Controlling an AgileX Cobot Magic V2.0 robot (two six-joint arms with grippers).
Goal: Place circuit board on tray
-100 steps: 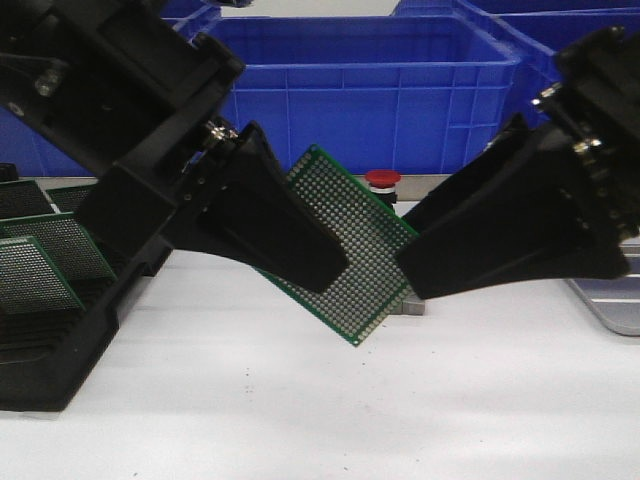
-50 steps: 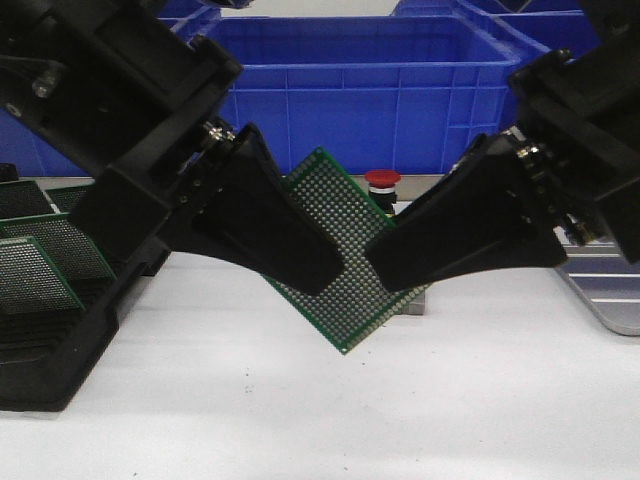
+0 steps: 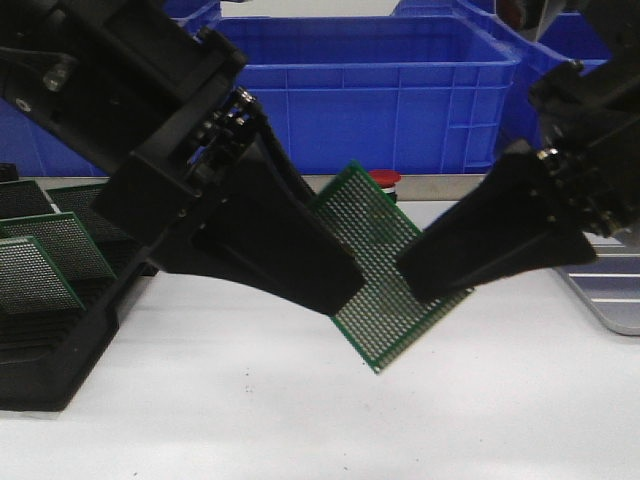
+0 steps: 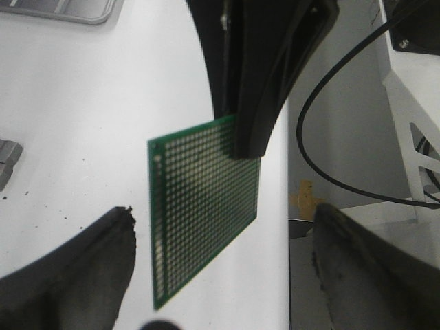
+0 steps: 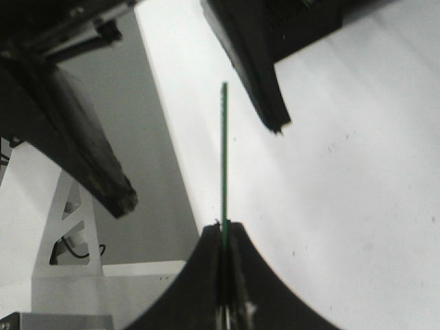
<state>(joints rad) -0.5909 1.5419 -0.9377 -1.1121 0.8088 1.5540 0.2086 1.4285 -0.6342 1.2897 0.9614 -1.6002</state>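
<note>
- The green perforated circuit board hangs tilted in the air above the white surface, between the two arms and well short of its goal.
- The right pincer is closed on one edge of the board; the right wrist view shows the board edge-on, clamped between the fingers.
- The left pincer stands wide apart, its worn dark fingers on either side of the board without touching it, so I judge the hand-over to the right arm as done.
- The flat grey metal tray with a raised rim sits at the right edge of the front view, and the part that shows carries nothing. Carrying the board over and laying it down is all still to do.
- Most of the tray is cut off by the frame and hidden behind the right arm.
- In the front view the left arm covers the board's left part, so clearance there reads only from the wrist view.
- The black slotted rack of spare boards is partly cut off at left.
</note>
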